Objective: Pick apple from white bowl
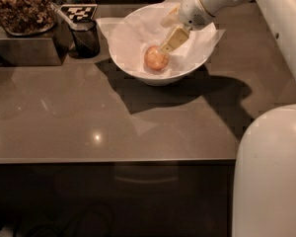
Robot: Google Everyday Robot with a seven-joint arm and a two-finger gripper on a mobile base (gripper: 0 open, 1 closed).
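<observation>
The apple (156,58), yellowish-orange with a reddish blush, lies in the middle of the white bowl (159,79), which is lined with crumpled white paper (133,33). The bowl stands at the back centre of the brown table. My gripper (165,35) reaches in from the upper right and hangs inside the bowl, just above and to the right of the apple. It is open, and its lower finger (174,38) nearly touches the apple's upper right side. Nothing is held.
A small dark cup (86,37) with a checkered tag (78,11) stands left of the bowl. Further left, a metal box (24,51) carries a container of brown pieces (20,8). My white body (271,177) fills the lower right. The table's front edge (113,159) runs across the view.
</observation>
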